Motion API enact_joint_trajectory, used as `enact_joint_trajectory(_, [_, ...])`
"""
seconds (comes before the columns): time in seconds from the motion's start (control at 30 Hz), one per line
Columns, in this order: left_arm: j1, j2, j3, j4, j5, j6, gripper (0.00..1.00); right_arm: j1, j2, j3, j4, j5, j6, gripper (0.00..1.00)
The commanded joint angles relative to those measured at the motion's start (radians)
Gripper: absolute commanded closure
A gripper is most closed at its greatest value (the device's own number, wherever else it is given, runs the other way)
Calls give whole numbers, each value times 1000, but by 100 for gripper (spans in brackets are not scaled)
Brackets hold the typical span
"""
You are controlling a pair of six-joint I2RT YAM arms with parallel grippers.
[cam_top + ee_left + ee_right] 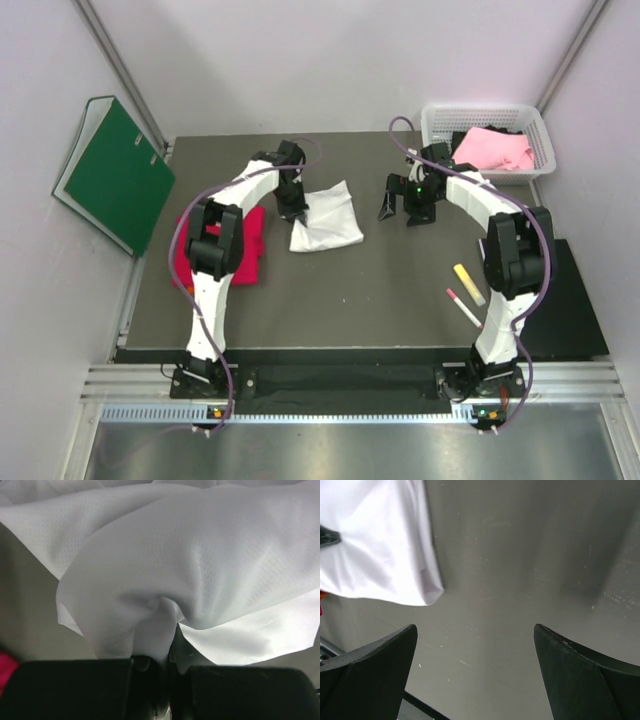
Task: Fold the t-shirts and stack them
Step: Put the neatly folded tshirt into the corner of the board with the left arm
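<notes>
A robot lab test cell: plain white panel walls (300,60) close in a dark grey table (370,290), and a left arm (240,185) and right arm (480,200), trailing purple cables (546,240), are bolted to an aluminium rail (130,380) at its near edge.

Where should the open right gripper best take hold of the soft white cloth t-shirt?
Probably at the white t-shirt's free right edge, approached from the right, low over the table: it lies flat and uncovered toward the right gripper, while the left gripper pinches the opposite edge.
</notes>
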Motion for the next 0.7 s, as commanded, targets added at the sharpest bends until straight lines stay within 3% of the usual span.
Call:
enact_joint_trajectory(0.0, [35, -121, 100, -302, -126, 127, 100, -11, -42, 19, 21, -18, -9, 0])
enact_joint_trajectory(0.4, [119, -308, 62, -505, -261, 174, 100, -9, -7, 16, 27, -54, 5, 0])
enact_joint_trajectory(0.67, [239, -371, -7, -527, -240, 228, 100, -8, 8, 9, 36, -77, 12, 0])
